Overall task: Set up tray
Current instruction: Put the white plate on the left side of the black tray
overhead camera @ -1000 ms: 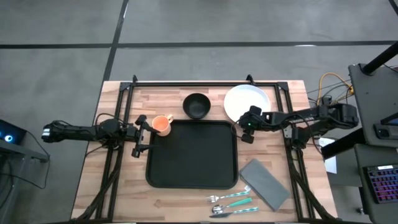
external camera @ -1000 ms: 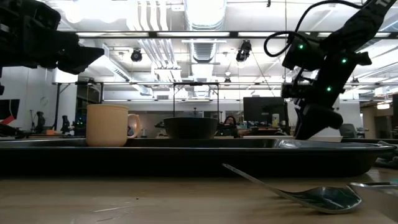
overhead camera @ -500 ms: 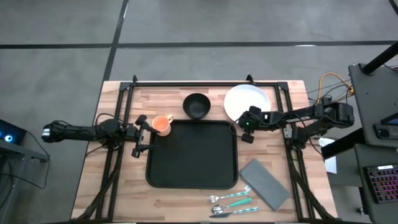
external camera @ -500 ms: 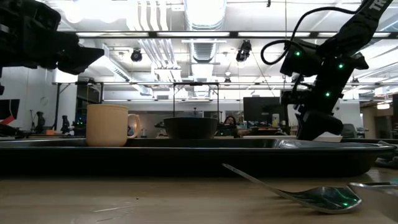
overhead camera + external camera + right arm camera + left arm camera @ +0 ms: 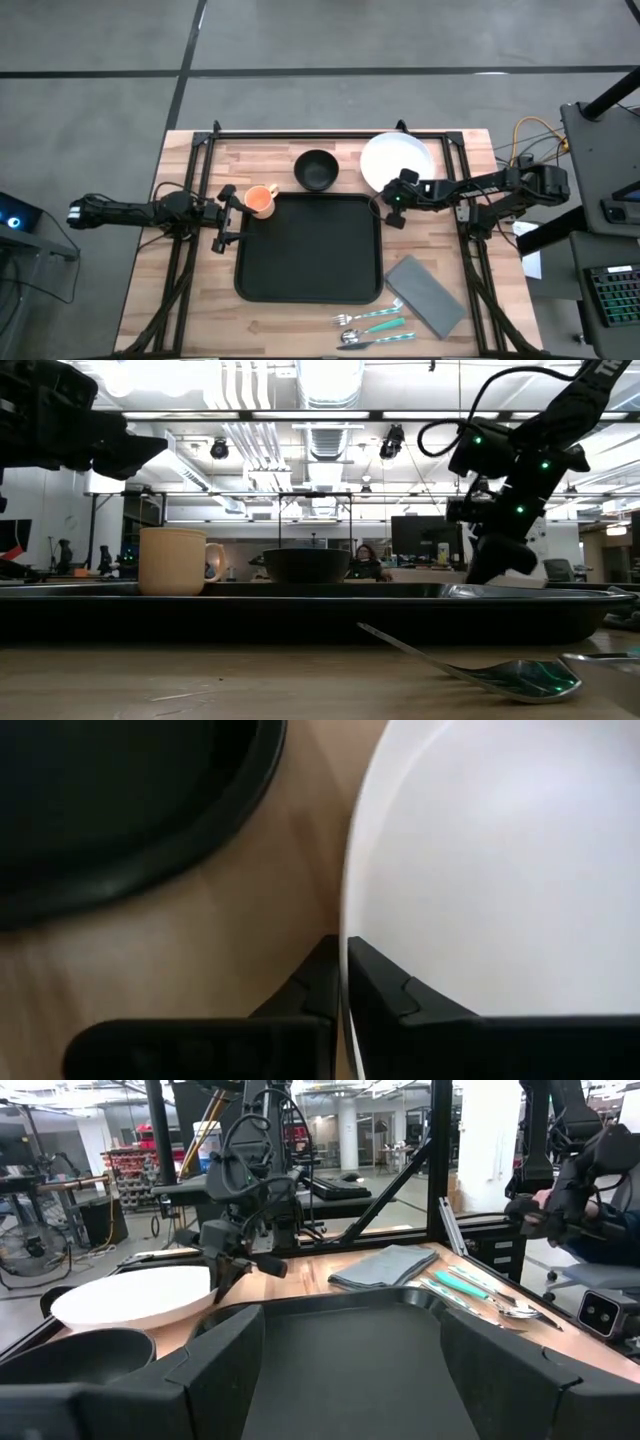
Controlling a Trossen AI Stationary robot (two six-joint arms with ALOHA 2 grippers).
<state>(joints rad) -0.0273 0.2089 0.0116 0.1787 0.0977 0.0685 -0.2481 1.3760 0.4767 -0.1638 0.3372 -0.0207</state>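
One right gripper (image 5: 388, 203) pinching white plate (image 5: 398, 163) rim at plate's 7 o'clock; tray (image 5: 310, 247) empty mid-table. Thin edge hold, plate may slip or clip tray rim. Left gripper (image 5: 228, 214) apart, idle at tray's 9 o'clock.

From my console: tray (image 5: 308, 247) at table centre. Mug (image 5: 261, 200) at its far-left corner, bowl (image 5: 316, 169) behind its far edge, plate (image 5: 398, 164) right of bowl. Napkin (image 5: 426, 295) and cutlery (image 5: 372, 328) at its near-right corner.

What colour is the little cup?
Orange: the small orange cup shows best in the high view.
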